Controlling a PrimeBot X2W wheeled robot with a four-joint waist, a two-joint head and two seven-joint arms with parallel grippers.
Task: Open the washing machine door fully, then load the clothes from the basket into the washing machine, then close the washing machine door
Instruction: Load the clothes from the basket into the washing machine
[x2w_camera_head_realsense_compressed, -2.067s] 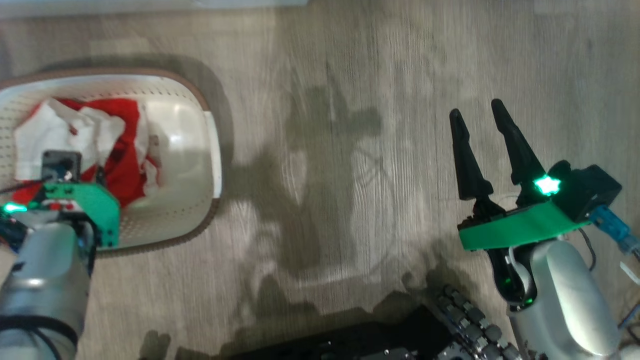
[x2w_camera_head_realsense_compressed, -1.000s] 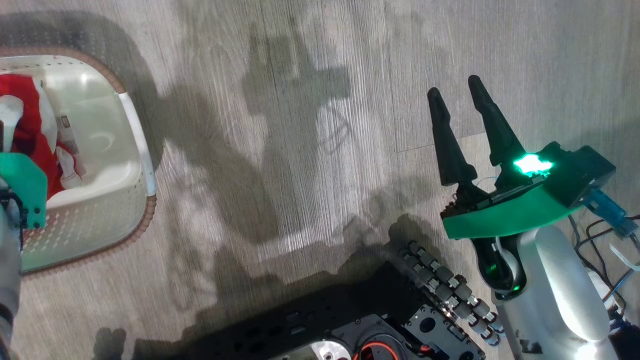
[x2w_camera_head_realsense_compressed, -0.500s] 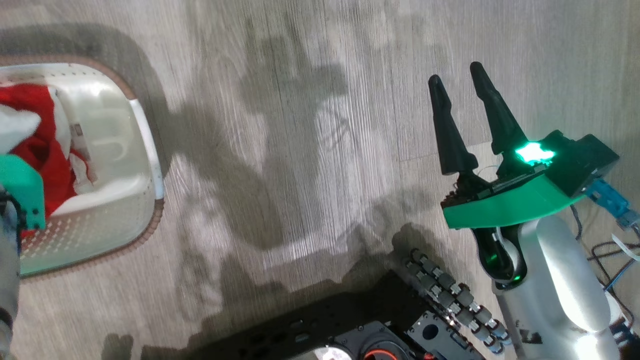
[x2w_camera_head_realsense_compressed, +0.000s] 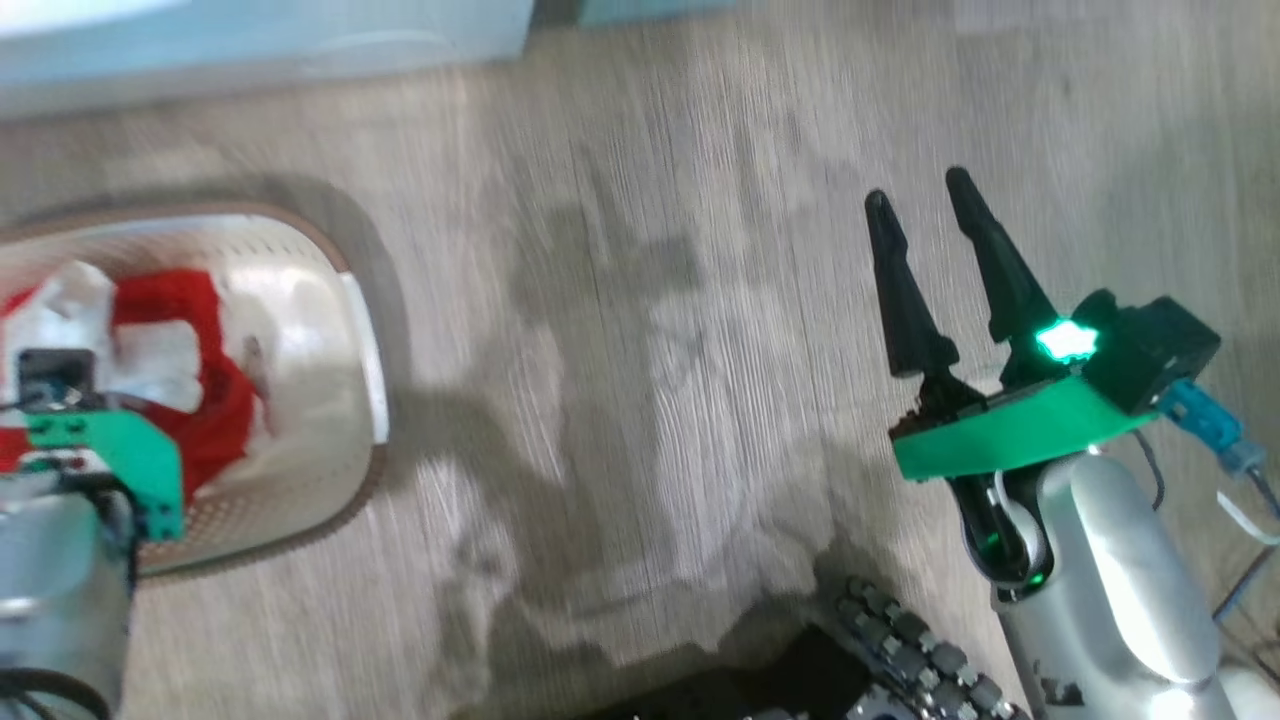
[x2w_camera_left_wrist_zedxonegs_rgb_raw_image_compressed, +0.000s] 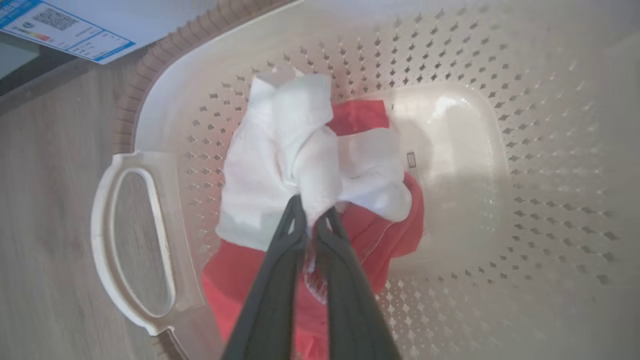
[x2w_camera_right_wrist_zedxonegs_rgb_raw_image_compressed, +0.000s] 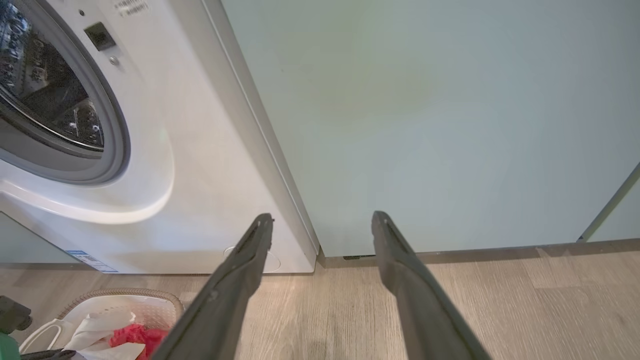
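The cream perforated basket (x2w_camera_left_wrist_zedxonegs_rgb_raw_image_compressed: 500, 75) stands on the wood floor, at the left of the head view (x2w_camera_head_realsense_compressed: 300, 300). Inside lie the clothes (x2w_camera_left_wrist_zedxonegs_rgb_raw_image_compressed: 380, 230), red with white parts (x2w_camera_head_realsense_compressed: 190, 300). My left gripper (x2w_camera_left_wrist_zedxonegs_rgb_raw_image_compressed: 314, 210) reaches down into the basket, shut on a bunched white fold of the clothes. My right gripper (x2w_camera_head_realsense_compressed: 918, 190) hovers open over bare floor to the right, nothing between its fingers. The right wrist view has the washing machine (x2w_camera_right_wrist_zedxonegs_rgb_raw_image_compressed: 200, 175) with its drum opening uncovered, the basket (x2w_camera_right_wrist_zedxonegs_rgb_raw_image_compressed: 125, 300) in front of it, and my right gripper (x2w_camera_right_wrist_zedxonegs_rgb_raw_image_compressed: 322, 218). The washing machine door is out of view.
A pale teal cabinet (x2w_camera_right_wrist_zedxonegs_rgb_raw_image_compressed: 425, 125) stands right of the washer. My dark wheeled base (x2w_camera_head_realsense_compressed: 900, 660) lies at the lower edge of the head view. A blue sticker (x2w_camera_left_wrist_zedxonegs_rgb_raw_image_compressed: 60, 25) on the washer front shows beyond the basket's handle (x2w_camera_left_wrist_zedxonegs_rgb_raw_image_compressed: 135, 240).
The head camera has swung, so the basket sits further right and lower in the picture. My left gripper has closed on the white cloth. The right gripper keeps its open pose.
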